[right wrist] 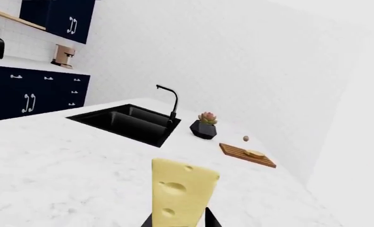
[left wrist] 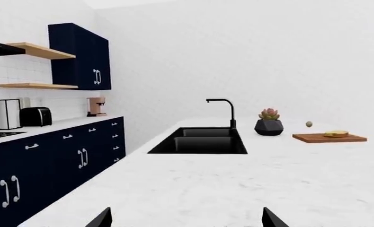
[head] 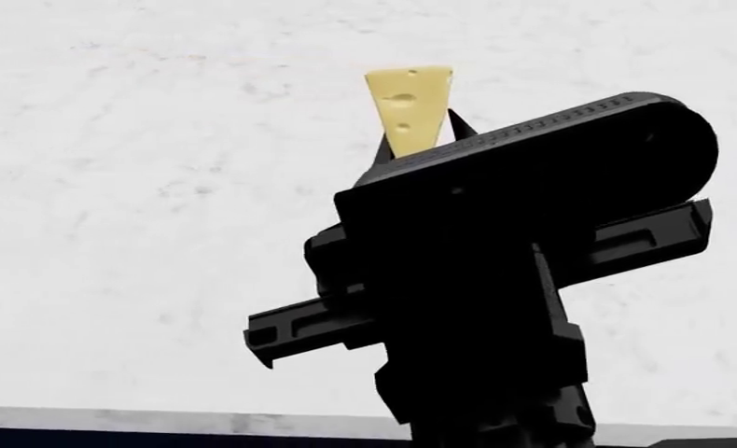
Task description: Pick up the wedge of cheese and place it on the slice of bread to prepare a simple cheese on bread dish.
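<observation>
I can read no writing, label, brand, number or sign anywhere in my three views; nothing here carries a legible mark of any kind.

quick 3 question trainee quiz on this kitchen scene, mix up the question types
1. True or false: the right gripper holds the wedge of cheese above the counter.
2. The slice of bread lies on: A) the wooden board B) the sink C) a shelf.
3. Fill in: the potted succulent stands between the faucet and the ____.

Key: 1 true. 2 A. 3 wooden board.
</observation>
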`<state>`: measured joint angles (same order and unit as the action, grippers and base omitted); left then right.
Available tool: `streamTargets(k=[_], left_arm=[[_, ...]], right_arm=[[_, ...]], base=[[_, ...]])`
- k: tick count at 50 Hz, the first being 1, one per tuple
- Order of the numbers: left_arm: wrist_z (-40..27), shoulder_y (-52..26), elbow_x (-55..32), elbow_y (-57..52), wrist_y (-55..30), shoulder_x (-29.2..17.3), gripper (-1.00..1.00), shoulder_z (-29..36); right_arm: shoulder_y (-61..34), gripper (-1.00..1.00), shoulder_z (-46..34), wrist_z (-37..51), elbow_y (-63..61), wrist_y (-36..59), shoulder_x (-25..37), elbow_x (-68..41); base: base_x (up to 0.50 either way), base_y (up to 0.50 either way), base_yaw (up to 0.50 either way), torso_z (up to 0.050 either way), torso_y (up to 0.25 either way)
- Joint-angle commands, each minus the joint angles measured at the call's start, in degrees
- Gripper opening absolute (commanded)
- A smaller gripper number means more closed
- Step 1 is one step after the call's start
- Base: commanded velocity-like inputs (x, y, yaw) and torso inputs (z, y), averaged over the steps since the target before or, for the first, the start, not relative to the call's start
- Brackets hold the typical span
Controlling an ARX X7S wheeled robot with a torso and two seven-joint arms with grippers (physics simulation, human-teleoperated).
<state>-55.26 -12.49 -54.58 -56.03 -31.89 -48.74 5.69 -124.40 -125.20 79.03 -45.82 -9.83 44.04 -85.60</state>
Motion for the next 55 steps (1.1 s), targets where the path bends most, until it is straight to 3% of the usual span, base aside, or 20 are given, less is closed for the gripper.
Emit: streamTargets(k=[1,55], left_arm=[[-0.15,0.19,0.19,-0.14,0.30,-0.21,1.00,0.28],[-1.01,-0.43,-0.59,0.02,1.50,-1.26,1.00,1.00]], right_arm=[[0.04,-1.00,0.78,0.75,-0.37,1.70,-0.12,0.76],[1.95,-1.00,3.15,0.16,0.47,4.16,0.72,0.94]], base=[[0.00,-0.50,0.00,0.000,0.000],[0.00,-0.50,0.00,0.000,0.000]])
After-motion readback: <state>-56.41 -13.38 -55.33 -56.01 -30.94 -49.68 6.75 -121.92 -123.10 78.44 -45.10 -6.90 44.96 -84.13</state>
